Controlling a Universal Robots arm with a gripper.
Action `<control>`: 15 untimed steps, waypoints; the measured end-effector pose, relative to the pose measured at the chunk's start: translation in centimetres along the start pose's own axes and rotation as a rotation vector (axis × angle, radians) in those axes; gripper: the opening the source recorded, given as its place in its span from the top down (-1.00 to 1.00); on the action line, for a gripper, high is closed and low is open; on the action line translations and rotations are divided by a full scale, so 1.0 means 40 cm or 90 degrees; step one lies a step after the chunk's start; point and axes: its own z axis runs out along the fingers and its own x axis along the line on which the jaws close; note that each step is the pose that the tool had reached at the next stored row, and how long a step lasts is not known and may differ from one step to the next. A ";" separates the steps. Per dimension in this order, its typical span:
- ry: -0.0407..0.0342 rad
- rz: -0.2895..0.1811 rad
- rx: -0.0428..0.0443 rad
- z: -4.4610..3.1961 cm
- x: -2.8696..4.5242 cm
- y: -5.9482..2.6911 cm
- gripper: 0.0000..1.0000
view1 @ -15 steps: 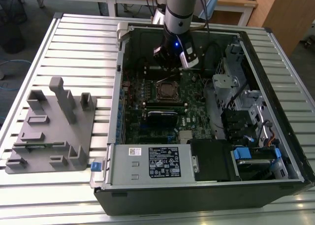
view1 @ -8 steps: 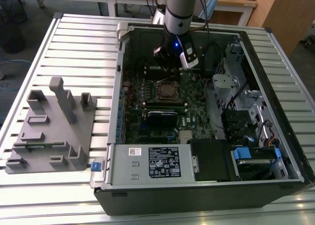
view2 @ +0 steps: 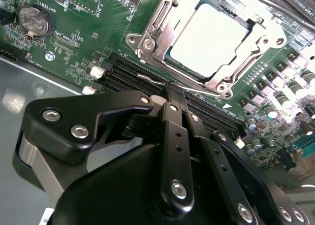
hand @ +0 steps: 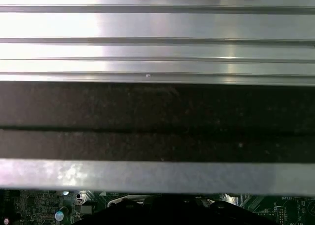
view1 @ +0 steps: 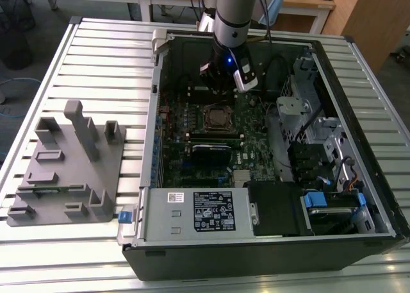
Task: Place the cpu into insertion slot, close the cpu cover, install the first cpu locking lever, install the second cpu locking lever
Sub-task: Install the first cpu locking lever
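On the slatted metal table (view1: 96,56) lies an open computer case (view1: 256,258), its green board (view2: 93,33) exposed. Over the board hangs the gripper (view2: 175,88), fingers pressed together and holding the thin metal locking lever. Just past its tips, the socket (view2: 142,44) holds the chip (view2: 209,38), with the silvery cover (view2: 261,35) lying flat around it.

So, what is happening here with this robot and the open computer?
One robot arm reaches into an open computer case. Its gripper hangs low over the motherboard, just beside the insertion slot. The cpu already lies in the slot, and the cpu cover lies flat around its pale metal top.
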 end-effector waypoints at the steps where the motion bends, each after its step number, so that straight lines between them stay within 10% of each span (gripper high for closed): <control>1: 0.0000 0.000 0.0000 0.001 0.000 0.000 0.79; 15: 0.0000 0.000 0.0000 0.007 0.000 0.001 0.79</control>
